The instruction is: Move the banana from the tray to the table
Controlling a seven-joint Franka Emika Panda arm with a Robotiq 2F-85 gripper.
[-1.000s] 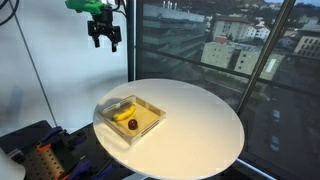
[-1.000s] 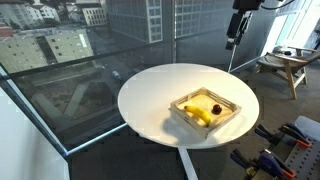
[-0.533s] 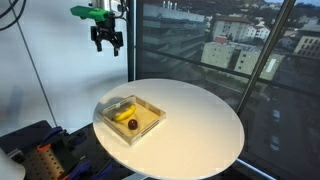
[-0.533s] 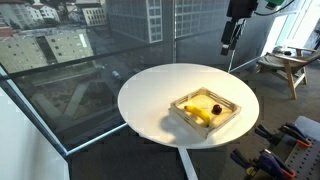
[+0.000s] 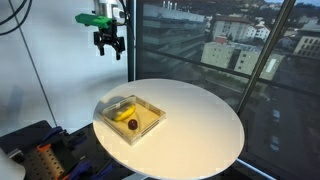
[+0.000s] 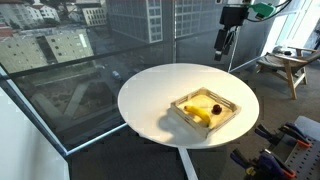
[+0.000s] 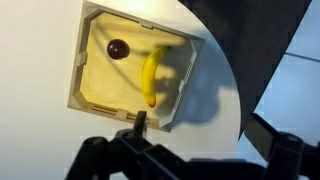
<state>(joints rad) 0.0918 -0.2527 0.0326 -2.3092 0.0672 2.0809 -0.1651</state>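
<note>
The yellow banana (image 5: 124, 113) lies in the wooden square tray (image 5: 155, 106) on the round white table (image 5: 195, 120). It also shows in the other exterior view (image 6: 197, 116) and in the wrist view (image 7: 151, 76), inside the tray (image 6: 226, 99) (image 7: 78, 65) on the table (image 6: 150, 95) (image 7: 215, 110). My gripper (image 5: 110, 46) (image 6: 222, 48) hangs high above the table's edge, well apart from the tray. In the wrist view the gripper (image 7: 205, 140) is open and empty, with the tray up and to the left of it.
A small dark red fruit (image 5: 131, 124) (image 6: 216, 109) (image 7: 118, 48) sits in the tray beside the banana. Large windows stand behind the table. A wooden armchair (image 6: 285, 65) and equipment (image 5: 40, 155) stand on the floor near the table.
My gripper has moved down a little, staying high and open. The banana, fruit and tray have not moved.
</note>
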